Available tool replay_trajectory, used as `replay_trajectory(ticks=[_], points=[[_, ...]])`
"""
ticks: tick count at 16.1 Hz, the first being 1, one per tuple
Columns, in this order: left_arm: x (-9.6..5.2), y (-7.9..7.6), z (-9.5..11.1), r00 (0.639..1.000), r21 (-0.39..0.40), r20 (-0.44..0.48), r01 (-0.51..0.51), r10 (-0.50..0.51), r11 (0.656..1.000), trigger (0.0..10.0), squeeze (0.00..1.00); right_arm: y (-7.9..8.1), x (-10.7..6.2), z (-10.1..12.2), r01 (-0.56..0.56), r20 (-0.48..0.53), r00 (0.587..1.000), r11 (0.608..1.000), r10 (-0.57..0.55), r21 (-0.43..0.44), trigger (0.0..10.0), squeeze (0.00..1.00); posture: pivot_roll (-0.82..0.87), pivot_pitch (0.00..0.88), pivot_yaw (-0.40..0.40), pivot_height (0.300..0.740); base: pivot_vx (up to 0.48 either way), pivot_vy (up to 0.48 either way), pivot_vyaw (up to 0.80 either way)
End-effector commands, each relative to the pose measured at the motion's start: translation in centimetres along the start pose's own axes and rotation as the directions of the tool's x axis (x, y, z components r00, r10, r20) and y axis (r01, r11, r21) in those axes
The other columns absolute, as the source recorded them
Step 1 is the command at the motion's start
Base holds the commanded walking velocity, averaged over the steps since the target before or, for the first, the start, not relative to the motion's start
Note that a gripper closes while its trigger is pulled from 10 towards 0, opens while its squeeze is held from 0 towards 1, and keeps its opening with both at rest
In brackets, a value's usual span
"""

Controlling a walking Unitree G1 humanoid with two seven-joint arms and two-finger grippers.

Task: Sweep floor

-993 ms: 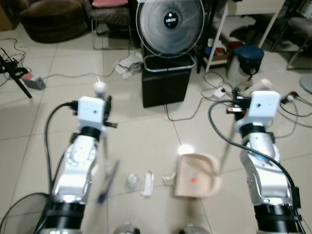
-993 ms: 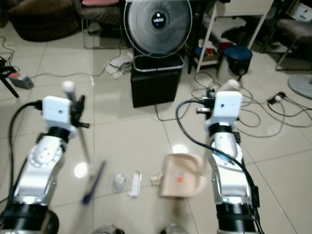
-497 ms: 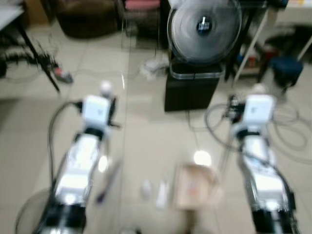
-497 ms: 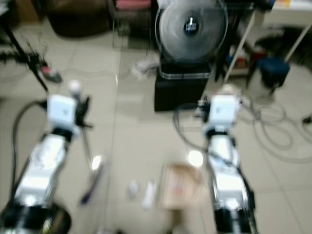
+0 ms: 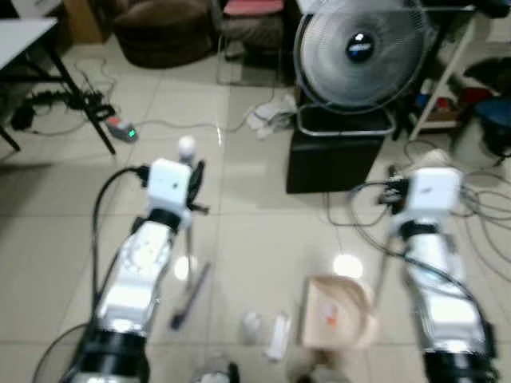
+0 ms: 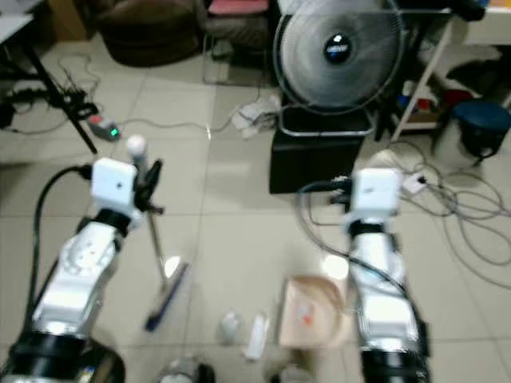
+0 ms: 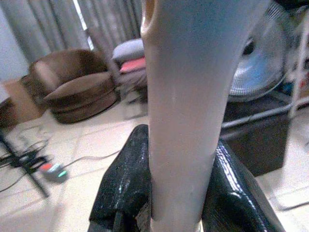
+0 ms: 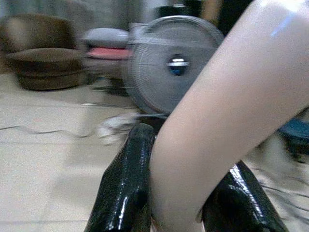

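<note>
My left gripper is shut on the pale broom handle, with a black finger on each side of it. The handle runs down to the blue broom head on the tiled floor. My right gripper is shut on the beige dustpan handle. The beige dustpan rests on the floor in front of my right arm. Between broom head and dustpan lie a small clear piece of litter and a white piece.
A big standing fan on a black box stands straight ahead. Cables sprawl on the floor at right. A power strip, a table leg and a brown seat are at the back left.
The whole picture has shifted and blurred, so the camera has moved; the fan now sits further right. Both grippers keep the same hold on broom and dustpan.
</note>
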State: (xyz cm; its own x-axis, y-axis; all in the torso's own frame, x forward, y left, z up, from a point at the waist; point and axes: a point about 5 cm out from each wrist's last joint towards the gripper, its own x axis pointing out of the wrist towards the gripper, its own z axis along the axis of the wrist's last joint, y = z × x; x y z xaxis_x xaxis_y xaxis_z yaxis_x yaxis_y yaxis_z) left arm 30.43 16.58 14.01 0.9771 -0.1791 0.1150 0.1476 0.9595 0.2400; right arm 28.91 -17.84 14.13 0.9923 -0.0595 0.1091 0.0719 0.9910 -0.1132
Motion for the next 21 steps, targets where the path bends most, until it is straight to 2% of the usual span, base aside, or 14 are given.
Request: replay_trajectory(ticks=[1, 3, 7, 9, 13, 14, 19, 21], points=[[0.2, 0.4, 0.3, 1.000, 0.024, 0.012, -0.002, 0.002, 1.000, 10.0, 0.00, 0.1, 0.3, 0.7, -0.022, 0.043, 0.999, 1.000, 0.022, 0.014, 10.0, 0.00, -0.04, 0.148, 0.070, 0.740, 0.000, 0.000, 0.00], [0.2, 0.6, 0.1, 1.000, 0.036, 0.019, 0.001, -0.002, 0.999, 10.0, 0.00, 0.1, 0.4, 0.7, -0.034, 0.056, 0.998, 0.999, 0.034, 0.008, 10.0, 0.00, -0.02, 0.160, 0.066, 0.740, 0.000, 0.000, 0.00], [0.9, 0.7, 0.1, 1.000, 0.037, 0.022, -0.004, 0.003, 0.999, 10.0, 0.00, 0.2, 1.7, 1.1, -0.057, 0.101, 0.993, 0.998, 0.058, -0.011, 10.0, 0.00, -0.01, 0.195, 0.066, 0.740, 0.000, 0.000, 0.00], [1.3, 0.5, 0.2, 0.999, 0.021, 0.043, -0.004, 0.004, 1.000, 10.0, 0.00, 0.8, 2.8, 1.4, -0.098, 0.132, 0.986, 0.994, 0.104, -0.048, 10.0, 0.00, -0.01, 0.224, 0.062, 0.740, 0.000, 0.000, 0.00], [1.6, -0.4, 0.3, 0.997, -0.007, 0.074, 0.011, -0.011, 1.000, 10.0, 0.00, 1.9, 3.7, 1.2, -0.151, 0.146, 0.976, 0.985, 0.162, -0.088, 10.0, 0.00, 0.00, 0.265, 0.050, 0.740, 0.000, 0.000, 0.00], [1.7, -0.8, 0.5, 0.996, -0.021, 0.091, 0.012, -0.010, 1.000, 10.0, 0.00, 2.4, 3.9, 1.0, -0.167, 0.162, 0.970, 0.982, 0.180, -0.092, 10.0, 0.00, 0.00, 0.298, 0.054, 0.740, 0.000, 0.000, 0.00], [1.7, -0.9, -0.4, 0.996, -0.043, 0.081, -0.022, 0.026, 0.999, 10.0, 0.00, 3.8, 4.7, 0.9, -0.141, 0.195, 0.969, 0.987, 0.153, -0.071, 10.0, 0.00, 0.03, 0.364, 0.076, 0.740, 0.000, 0.000, 0.00], [1.9, -1.5, -0.8, 0.996, -0.057, 0.083, -0.025, 0.030, 0.998, 10.0, 0.00, 4.6, 5.1, 0.4, -0.130, 0.188, 0.972, 0.989, 0.142, -0.076, 10.0, 0.00, 0.05, 0.375, 0.069, 0.740, 0.000, 0.000, 0.00]])
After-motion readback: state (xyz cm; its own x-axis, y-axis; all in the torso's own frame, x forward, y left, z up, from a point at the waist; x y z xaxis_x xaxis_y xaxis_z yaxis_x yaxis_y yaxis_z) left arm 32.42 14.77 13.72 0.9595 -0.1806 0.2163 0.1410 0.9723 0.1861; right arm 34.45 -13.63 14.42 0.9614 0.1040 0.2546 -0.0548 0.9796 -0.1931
